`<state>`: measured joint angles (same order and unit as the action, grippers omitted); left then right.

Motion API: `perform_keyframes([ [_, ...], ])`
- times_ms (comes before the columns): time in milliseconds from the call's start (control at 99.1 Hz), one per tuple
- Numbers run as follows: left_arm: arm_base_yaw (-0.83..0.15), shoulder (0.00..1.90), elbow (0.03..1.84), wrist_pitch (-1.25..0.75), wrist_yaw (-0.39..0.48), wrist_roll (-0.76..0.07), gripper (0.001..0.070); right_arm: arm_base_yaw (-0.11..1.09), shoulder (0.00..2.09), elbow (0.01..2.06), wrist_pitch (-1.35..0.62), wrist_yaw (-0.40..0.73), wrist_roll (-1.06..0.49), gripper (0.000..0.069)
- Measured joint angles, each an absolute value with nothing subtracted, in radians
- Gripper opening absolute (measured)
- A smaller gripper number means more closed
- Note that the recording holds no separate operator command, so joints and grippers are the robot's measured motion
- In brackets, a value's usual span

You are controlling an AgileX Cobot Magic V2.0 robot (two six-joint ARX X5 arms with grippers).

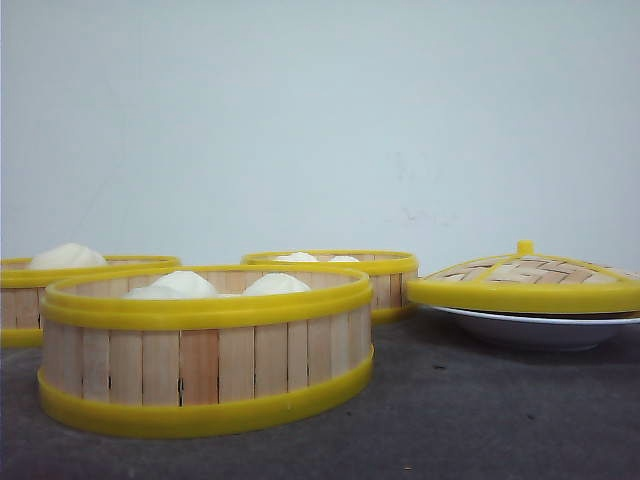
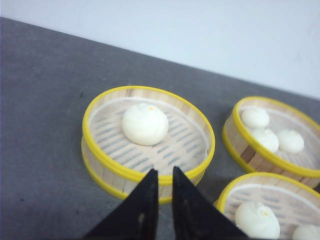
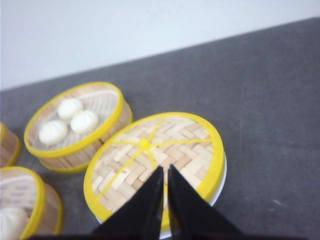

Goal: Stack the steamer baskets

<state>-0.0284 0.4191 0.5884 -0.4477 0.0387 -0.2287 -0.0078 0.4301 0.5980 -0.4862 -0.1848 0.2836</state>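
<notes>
Three steamer baskets [image 1: 205, 350], unstacked on counter [image 1: 480, 420], buns inside: light, stiff; take by yellow rim. Left tool [image 2: 160, 187], right tool [image 3: 165, 187]: nearly closed, empty.

It looks like a plain lab setup: a grey tabletop [image 1: 520, 420] before a bare white wall [image 1: 320, 120], with only staged steamer baskets [image 1: 205, 350] and a lidded plate, and no household furnishings
</notes>
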Motion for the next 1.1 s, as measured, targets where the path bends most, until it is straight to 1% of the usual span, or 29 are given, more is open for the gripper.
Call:
perform_keyframes([
  [151, -0.028, 0.577, 0.749, -0.551, 0.051, -0.138, 0.0024, -0.008, 0.577, 0.711, -0.56, -0.191, 0.228, 0.0009],
  [282, -0.028, 0.683, 0.802, -0.601, 0.051, -0.07, 0.0024, -0.008, 0.678, 0.753, -0.588, -0.191, 0.176, 0.0009],
  [414, -0.028, 0.759, 0.801, -0.624, 0.051, -0.047, 0.0025, -0.008, 0.744, 0.754, -0.592, -0.191, 0.144, 0.0009],
  [565, -0.028, 0.789, 0.801, -0.623, 0.051, -0.042, 0.0025, -0.008, 0.802, 0.754, -0.603, -0.191, 0.124, 0.001],
  [595, -0.028, 0.792, 0.801, -0.624, 0.051, -0.041, 0.0025, -0.008, 0.809, 0.754, -0.604, -0.191, 0.118, 0.002],
  [625, -0.028, 0.794, 0.801, -0.624, 0.051, -0.041, 0.0025, -0.008, 0.814, 0.754, -0.604, -0.191, 0.113, 0.0048],
  [656, -0.028, 0.795, 0.801, -0.624, 0.051, -0.041, 0.0025, -0.008, 0.817, 0.754, -0.604, -0.19, 0.11, 0.0097],
  [696, -0.028, 0.795, 0.801, -0.623, 0.051, -0.041, 0.0031, -0.008, 0.819, 0.754, -0.604, -0.188, 0.107, 0.0187],
  [736, -0.028, 0.795, 0.801, -0.623, 0.051, -0.041, 0.0055, -0.008, 0.82, 0.754, -0.604, -0.185, 0.107, 0.0294],
  [787, -0.028, 0.795, 0.801, -0.623, 0.051, -0.041, 0.0127, -0.008, 0.821, 0.754, -0.604, -0.183, 0.106, 0.0425],
  [827, -0.028, 0.795, 0.801, -0.623, 0.051, -0.041, 0.0216, -0.008, 0.821, 0.754, -0.604, -0.183, 0.105, 0.0514],
  [867, -0.028, 0.795, 0.801, -0.622, 0.051, -0.041, 0.0315, -0.008, 0.821, 0.754, -0.604, -0.183, 0.105, 0.0579],
  [918, -0.028, 0.795, 0.801, -0.622, 0.051, -0.041, 0.0412, -0.008, 0.821, 0.754, -0.604, -0.183, 0.105, 0.0622],
  [958, -0.028, 0.795, 0.801, -0.622, 0.051, -0.041, 0.0457, -0.008, 0.821, 0.754, -0.604, -0.183, 0.105, 0.064],
  [1019, -0.028, 0.795, 0.801, -0.622, 0.051, -0.041, 0.0489, -0.008, 0.822, 0.754, -0.601, -0.184, 0.105, 0.0651],
  [1099, -0.028, 0.795, 0.801, -0.617, 0.051, -0.041, 0.0503, -0.002, 0.834, 0.755, -0.575, -0.189, 0.107, 0.0657],
])
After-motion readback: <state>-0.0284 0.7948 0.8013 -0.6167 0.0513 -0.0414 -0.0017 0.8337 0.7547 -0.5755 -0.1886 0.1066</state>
